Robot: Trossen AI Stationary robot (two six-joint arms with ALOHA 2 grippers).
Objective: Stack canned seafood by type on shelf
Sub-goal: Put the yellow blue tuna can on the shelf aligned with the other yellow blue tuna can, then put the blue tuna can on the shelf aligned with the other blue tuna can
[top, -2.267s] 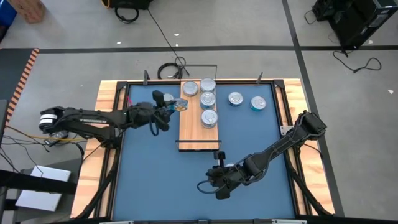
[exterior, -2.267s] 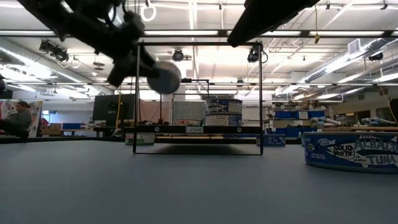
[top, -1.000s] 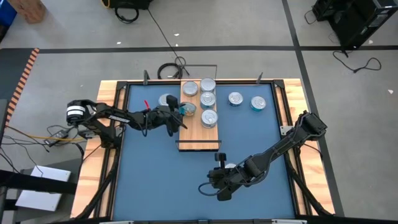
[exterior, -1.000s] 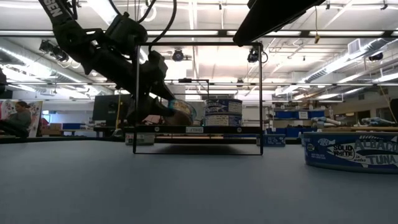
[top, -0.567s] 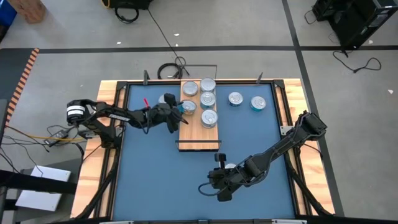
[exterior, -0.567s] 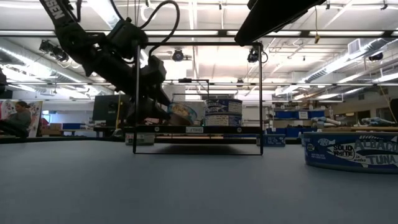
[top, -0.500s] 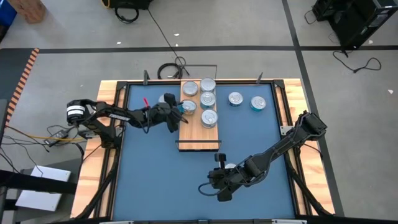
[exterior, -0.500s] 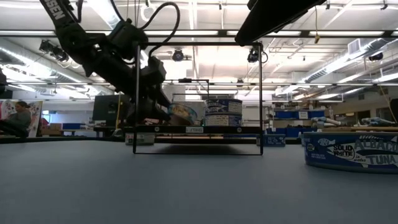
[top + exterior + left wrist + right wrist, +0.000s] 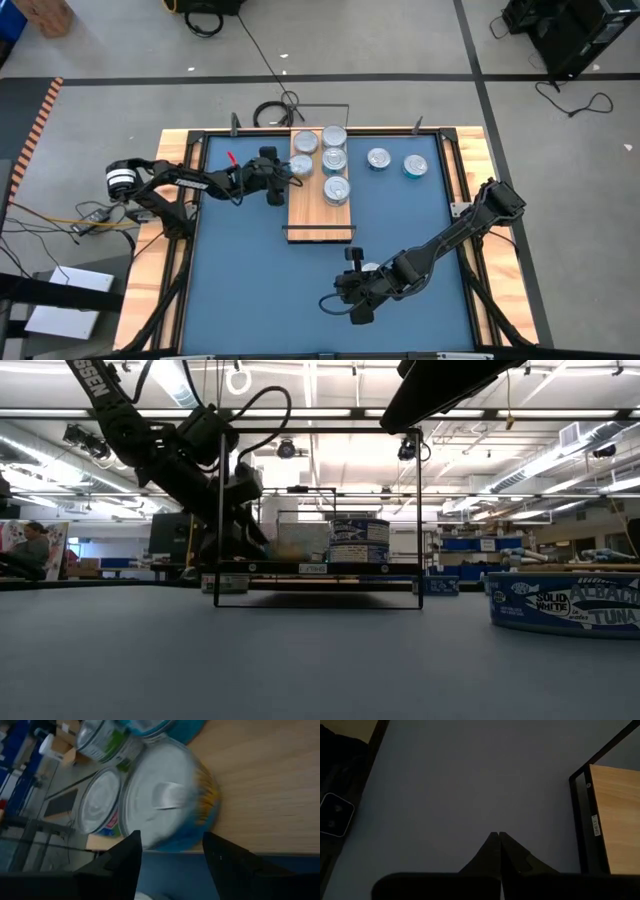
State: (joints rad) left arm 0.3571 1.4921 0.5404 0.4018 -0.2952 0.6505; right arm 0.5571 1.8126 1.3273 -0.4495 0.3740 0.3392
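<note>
- Where my left gripper (image 9: pixel 283 172) sits at the left edge of the shelf (image 9: pixel 310 212), its fingers (image 9: pixel 122 855) are spread apart with nothing between them.
- I see the blue-sided tin (image 9: pixel 167 800) just beyond those fingertips, resting on the wood near that edge, apart from both.
- I count three more tins (image 9: pixel 334 160) in a row on the board, beside it.
- I have my right gripper (image 9: pixel 345 298) low over the blue table (image 9: pixel 240 280), fingers (image 9: pixel 499 851) pressed together, well apart from the shelf.

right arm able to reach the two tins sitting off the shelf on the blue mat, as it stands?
Probably yes. The right gripper hovers shut above the mat; the two loose tins lie right of the shelf, with bare mat between.
</note>
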